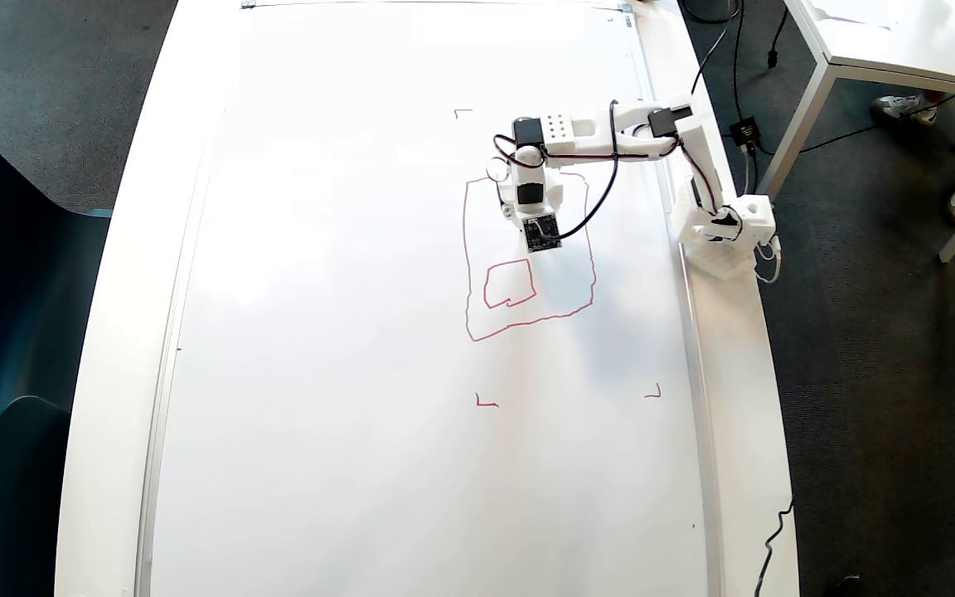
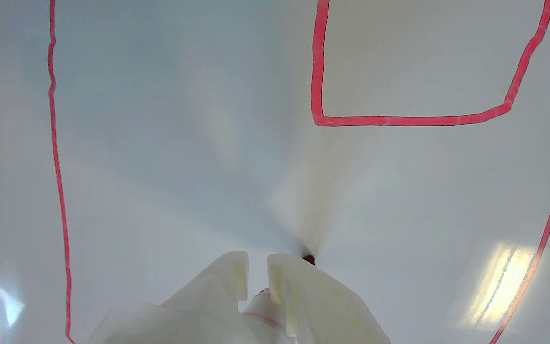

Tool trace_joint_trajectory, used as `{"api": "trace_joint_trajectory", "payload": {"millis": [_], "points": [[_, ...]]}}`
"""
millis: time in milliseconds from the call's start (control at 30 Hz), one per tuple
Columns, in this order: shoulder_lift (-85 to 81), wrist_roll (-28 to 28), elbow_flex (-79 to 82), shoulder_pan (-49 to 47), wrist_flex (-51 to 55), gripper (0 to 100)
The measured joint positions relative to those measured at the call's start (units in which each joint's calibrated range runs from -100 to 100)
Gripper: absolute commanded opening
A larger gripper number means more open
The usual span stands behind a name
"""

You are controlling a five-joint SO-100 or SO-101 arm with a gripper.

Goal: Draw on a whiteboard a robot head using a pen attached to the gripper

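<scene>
overhead: the gripper (image 1: 527, 217) hides the pen inside the robot head (image 1: 527, 257) outline, near the whiteboard (image 1: 345, 373)'s right edge. wrist view: claw clamped on the pen (image 2: 261, 306), dark tip touching the board.

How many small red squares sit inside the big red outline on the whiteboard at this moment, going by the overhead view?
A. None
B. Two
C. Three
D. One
D. In the overhead view the robot head outline holds a single small square in its lower part; the gripper partly covers the upper part, where no other square shows.
</scene>
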Motion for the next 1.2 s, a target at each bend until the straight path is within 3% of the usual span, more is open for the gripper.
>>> {"api": "trace_joint_trajectory", "payload": {"millis": [433, 1200], "points": [[9.2, 0.0, -16.0, -0.5, -1.3, 1], [9.7, 3.4, -16.9, 6.9, 0.8, 1]]}}
